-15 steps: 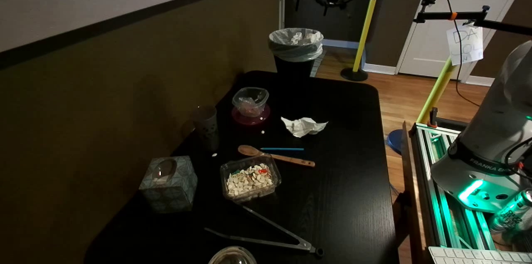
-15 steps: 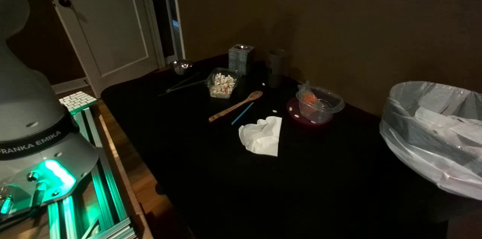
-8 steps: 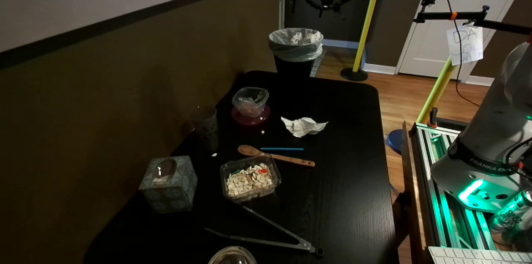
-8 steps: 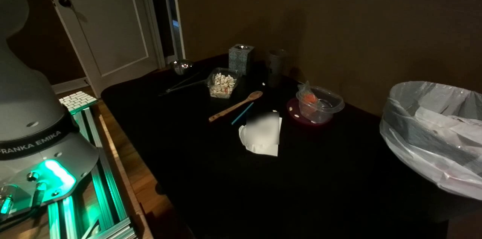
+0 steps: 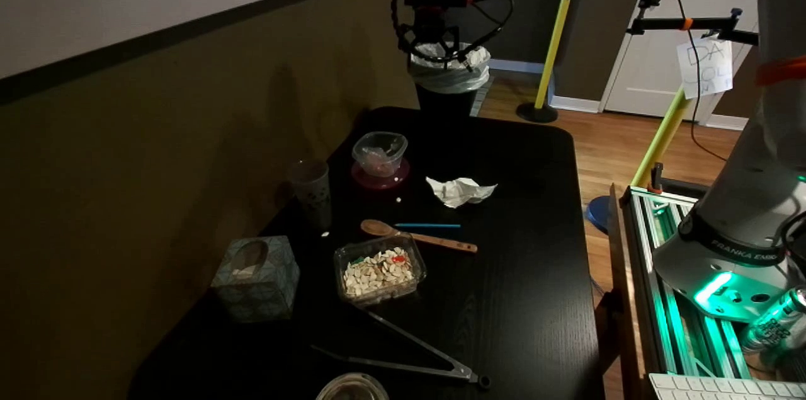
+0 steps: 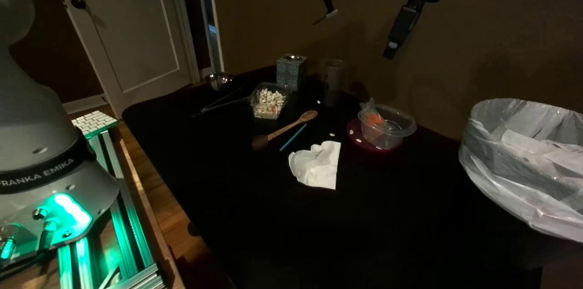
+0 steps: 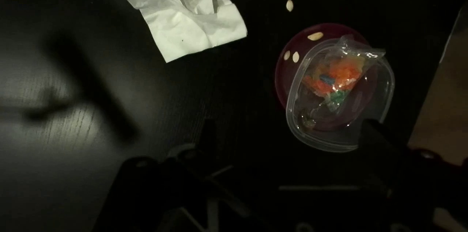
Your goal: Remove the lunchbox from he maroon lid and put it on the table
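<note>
Only the wrist view shows a green patch inside the lunchbox on the maroon lid, the claw parted.

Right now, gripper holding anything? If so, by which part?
Nothing is held: the gripper is open and clear of the lunchbox, which sits on the maroon lid.

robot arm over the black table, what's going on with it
The robot arm is meant to take the clear plastic tub off the maroon lid and set it on the table. Right now its hand hangs open above the table, holding nothing. The tub sits on the lid, not yet lifted, with a small see-through bag inside.
</note>
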Motion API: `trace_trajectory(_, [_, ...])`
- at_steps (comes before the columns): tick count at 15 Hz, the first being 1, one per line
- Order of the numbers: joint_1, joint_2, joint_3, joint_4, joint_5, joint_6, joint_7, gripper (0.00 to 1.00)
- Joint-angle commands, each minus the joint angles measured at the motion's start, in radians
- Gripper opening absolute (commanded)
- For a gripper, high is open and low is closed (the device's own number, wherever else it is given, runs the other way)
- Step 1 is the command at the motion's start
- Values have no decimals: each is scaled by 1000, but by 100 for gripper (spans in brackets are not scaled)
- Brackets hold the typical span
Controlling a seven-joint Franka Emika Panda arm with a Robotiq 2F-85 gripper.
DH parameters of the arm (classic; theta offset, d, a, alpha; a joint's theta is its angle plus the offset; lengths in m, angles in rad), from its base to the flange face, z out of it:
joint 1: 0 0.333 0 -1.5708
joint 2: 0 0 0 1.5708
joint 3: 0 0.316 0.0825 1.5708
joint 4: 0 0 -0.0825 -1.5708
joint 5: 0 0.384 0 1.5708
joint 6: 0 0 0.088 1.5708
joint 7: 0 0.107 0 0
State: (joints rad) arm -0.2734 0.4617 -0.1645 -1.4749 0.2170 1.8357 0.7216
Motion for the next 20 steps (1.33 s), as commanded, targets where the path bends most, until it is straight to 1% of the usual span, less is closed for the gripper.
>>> trace_trajectory(1, [18,14,-23,9,9,-2,-6,100])
trace_trajectory(4, [17,-10,-29,9,8,-3,-5,100])
trace_trajectory(5, [18,-14,-34,5,6,-4,13,100])
trace_trajectory(8, [3,60,-26,38,69,33,44,100])
trace_trajectory(11, [15,128,-13,18,125,126,81,100])
trace_trajectory(13, [28,174,-7,9,138,190,100,100])
trace_trajectory(16, [37,243,-5,12,154,247,141,100])
trace_trajectory(20, [35,310,-1,25,157,248,180,100])
